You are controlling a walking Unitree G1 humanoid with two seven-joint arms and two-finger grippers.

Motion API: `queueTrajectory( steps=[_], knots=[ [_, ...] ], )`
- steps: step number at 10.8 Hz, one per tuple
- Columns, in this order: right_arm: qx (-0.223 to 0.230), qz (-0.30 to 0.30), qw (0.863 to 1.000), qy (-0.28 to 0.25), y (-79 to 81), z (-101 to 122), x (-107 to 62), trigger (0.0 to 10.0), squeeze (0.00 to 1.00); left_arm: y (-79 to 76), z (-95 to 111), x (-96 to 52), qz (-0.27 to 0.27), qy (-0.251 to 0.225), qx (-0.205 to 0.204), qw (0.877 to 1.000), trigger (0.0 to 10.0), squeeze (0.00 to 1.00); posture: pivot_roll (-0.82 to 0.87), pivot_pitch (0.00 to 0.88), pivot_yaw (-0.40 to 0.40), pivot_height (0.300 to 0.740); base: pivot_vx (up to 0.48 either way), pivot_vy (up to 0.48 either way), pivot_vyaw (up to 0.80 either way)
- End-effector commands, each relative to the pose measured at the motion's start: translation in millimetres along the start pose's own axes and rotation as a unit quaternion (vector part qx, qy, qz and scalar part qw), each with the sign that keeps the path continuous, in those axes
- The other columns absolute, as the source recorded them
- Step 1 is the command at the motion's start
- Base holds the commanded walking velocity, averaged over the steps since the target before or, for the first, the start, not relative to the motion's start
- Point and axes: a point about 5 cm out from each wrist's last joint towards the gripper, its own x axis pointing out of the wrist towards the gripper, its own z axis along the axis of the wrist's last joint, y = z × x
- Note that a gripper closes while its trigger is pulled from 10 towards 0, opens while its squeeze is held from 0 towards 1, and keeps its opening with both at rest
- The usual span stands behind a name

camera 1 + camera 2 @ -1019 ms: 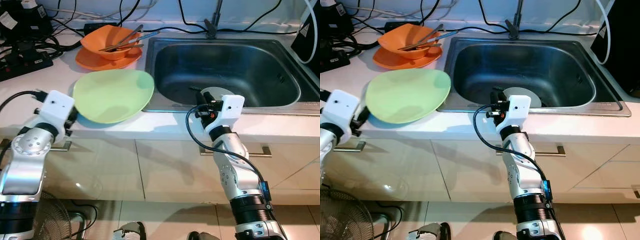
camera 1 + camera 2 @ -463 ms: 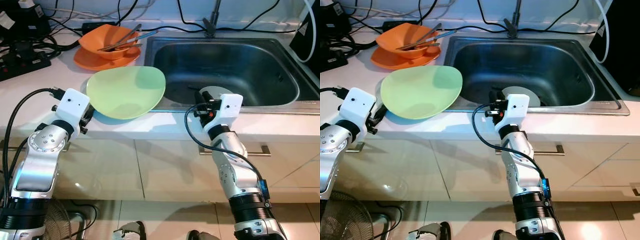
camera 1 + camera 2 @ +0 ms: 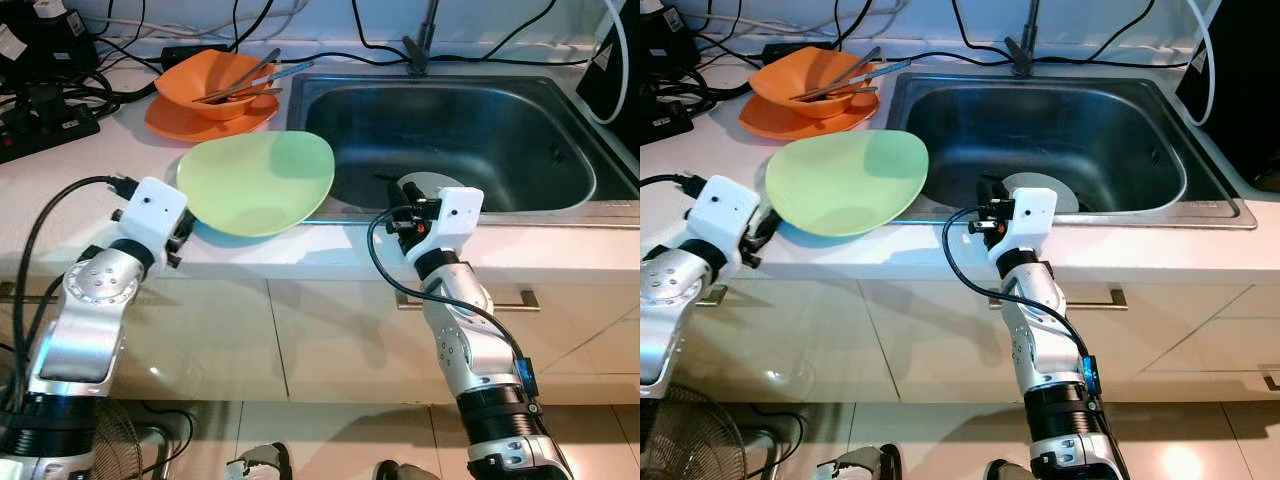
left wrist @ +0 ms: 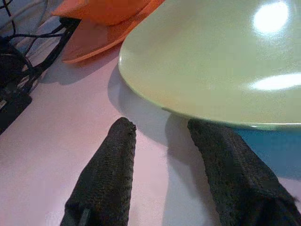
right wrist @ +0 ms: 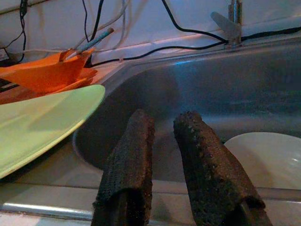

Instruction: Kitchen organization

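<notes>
A pale green plate [image 3: 260, 180] lies on the white counter [image 3: 70, 175], its right rim hanging over the edge of the steel sink [image 3: 470, 130]. My left gripper [image 3: 184, 226] is low on the counter at the plate's left rim. Its fingers [image 4: 113, 155] are open, their tips at and just under the rim of the plate [image 4: 211, 61], with nothing clamped between them. My right gripper [image 3: 398, 207] hovers at the sink's front edge. A narrow empty gap separates its fingers [image 5: 131, 155]. A small white plate [image 3: 428, 186] sits in the basin just beyond it.
An orange bowl [image 3: 212, 78] with metal utensils [image 3: 258, 78] sits on an orange plate [image 3: 195, 120] at the back left. A black power strip [image 3: 45, 125] and cables crowd the far left. The faucet [image 3: 418, 50] stands behind the sink. Cabinet fronts lie below.
My left arm has moved right and forward, and the green plate has slid with it toward the sink, now overlapping its rim. The right arm has stayed put.
</notes>
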Motion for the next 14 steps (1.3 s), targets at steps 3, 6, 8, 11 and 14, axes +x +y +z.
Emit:
queueTrajectory(
  steps=[3, 6, 8, 11, 14],
  knots=[
    [0.001, 0.023, 1.0, -0.005, 6.0, 4, 6.7, 10.0, 1.0, -8.3, -1, 2.7, -0.016, 0.004, 0.006, 1.0, 10.0, 0.0, 0.14, 0.095, 0.028, 0.74, 0.0, 0.0, 0.0],
    [0.031, 0.048, 0.998, -0.004, 16.7, 15, 19.7, 10.0, 1.0, -7.7, 2, 3.1, -0.009, -0.02, 0.011, 1.0, 10.0, 0.0, 0.13, 0.088, 0.026, 0.74, 0.0, 0.0, 0.0],
    [0.076, 0.081, 0.994, 0.0, 27.2, 24, 29.5, 10.0, 0.98, -5.7, -1, 3.2, -0.002, -0.021, 0.021, 1.0, 10.0, 0.0, 0.13, 0.087, 0.024, 0.74, 0.0, 0.0, 0.0],
    [0.193, 0.106, 0.972, 0.087, 41.3, 17, 42.2, 10.0, 0.0, -2.7, -2, 2.9, 0.007, -0.025, 0.027, 0.999, 10.0, 0.0, 0.14, 0.084, 0.018, 0.74, 0.0, 0.0, 0.0],
    [0.281, 0.107, 0.945, 0.131, 39.9, 18, 50.2, 10.0, 0.0, -4.2, -4, 3.6, 0.005, -0.025, 0.022, 0.999, 10.0, 0.0, 0.15, 0.082, 0.008, 0.74, 0.0, 0.0, 0.0]
  ],
)
